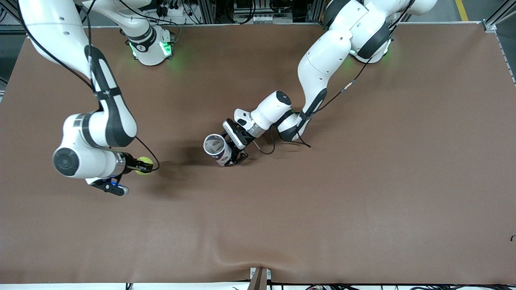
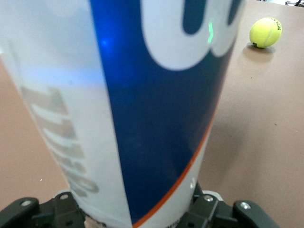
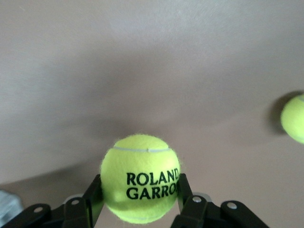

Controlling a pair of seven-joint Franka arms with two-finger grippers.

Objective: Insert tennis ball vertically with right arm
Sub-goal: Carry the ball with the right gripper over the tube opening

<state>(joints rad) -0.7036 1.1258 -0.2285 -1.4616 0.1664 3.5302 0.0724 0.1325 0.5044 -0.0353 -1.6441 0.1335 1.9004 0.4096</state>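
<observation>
My right gripper (image 1: 142, 166) (image 3: 140, 192) is shut on a yellow-green tennis ball (image 1: 145, 165) (image 3: 140, 175). Its two black fingers (image 3: 92, 197) press the ball's sides, raised above the right arm's end of the table. The ball does not touch the table. Near the table's middle, my left gripper (image 1: 230, 151) (image 2: 137, 216) is shut on a white and blue tube (image 1: 217, 150) (image 2: 142, 104) with an orange stripe. The tube is tilted and its open mouth (image 1: 214, 144) faces upward. The tube hides the left fingertips.
A second tennis ball (image 3: 294, 118) lies on the brown table (image 1: 322, 209) at the edge of the right wrist view. A ball (image 2: 265, 32) also shows beside the tube in the left wrist view; which ball it is I cannot tell.
</observation>
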